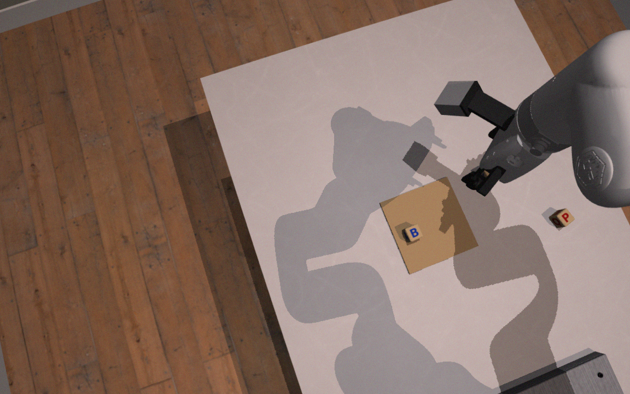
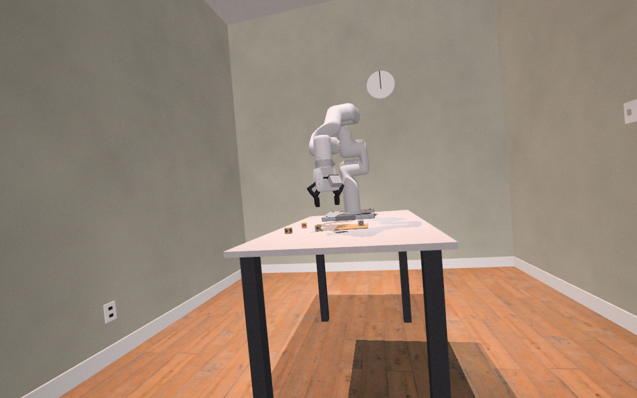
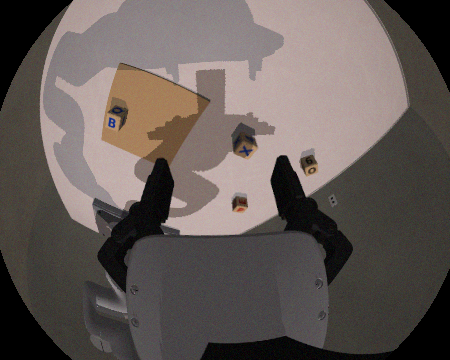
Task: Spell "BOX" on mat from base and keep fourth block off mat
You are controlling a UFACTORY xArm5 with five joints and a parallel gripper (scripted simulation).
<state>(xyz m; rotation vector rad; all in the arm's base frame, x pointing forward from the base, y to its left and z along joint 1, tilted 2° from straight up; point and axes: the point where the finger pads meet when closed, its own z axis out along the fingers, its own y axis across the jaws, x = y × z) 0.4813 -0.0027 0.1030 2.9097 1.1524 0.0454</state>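
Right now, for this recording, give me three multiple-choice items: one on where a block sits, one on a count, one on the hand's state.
1. Where is the B block?
A. on the mat
B. on the bare table
C. in the hand

2. How many blocks lie off the mat in the wrist view?
A. one
B. two
C. three

3. What is the hand doing?
A. shut on a block
B. open, holding nothing
C. shut on nothing

Answers:
1 A, the B block rests on the tan square.
2 C, the X block, O block and a red-lettered block sit on the table.
3 B, the fingers stand spread with nothing between.
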